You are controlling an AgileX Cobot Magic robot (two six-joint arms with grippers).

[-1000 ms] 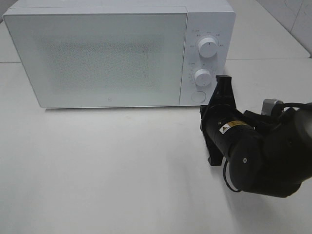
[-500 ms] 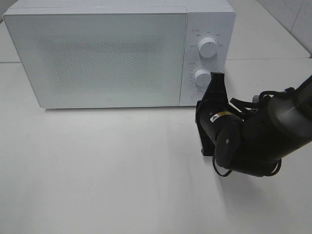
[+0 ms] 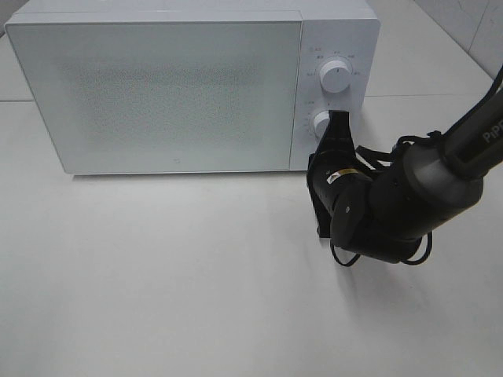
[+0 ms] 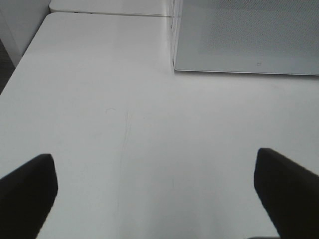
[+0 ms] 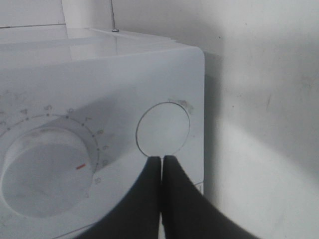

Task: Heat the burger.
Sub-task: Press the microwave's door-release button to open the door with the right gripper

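A white microwave (image 3: 189, 86) stands at the back of a white table (image 3: 157, 275), and its door (image 3: 157, 94) is closed. The burger appears in none of the views. The door's speckled, frosted pane lets nothing inside be made out, so where the burger is cannot be told. On the panel (image 3: 350, 47) to the right of the door sit an upper knob (image 3: 336, 76) and a lower knob (image 3: 319, 122), one above the other. The black right arm (image 3: 409, 204) reaches in from the right edge of the high view. The right gripper (image 3: 338, 118) points at the lower part of the panel and partly covers the lower knob. Its jaws are pressed together with nothing between them. In the right wrist view the right gripper (image 5: 162, 160) has its joined tips at the rim of the round button (image 5: 163, 128), which lies just beside the lower knob (image 5: 45, 172). Whether the tips actually touch or press the button cannot be told. That knob carries a small red mark (image 5: 79, 167) and a ring of printed numbers around it. The left gripper (image 4: 157, 194) shows only in its own wrist view. Its two dark fingers (image 4: 27, 194) are spread wide and hold nothing. They are above bare tabletop, with the microwave's front corner (image 4: 174, 50) and part of the door ahead of them, well apart from the fingers.
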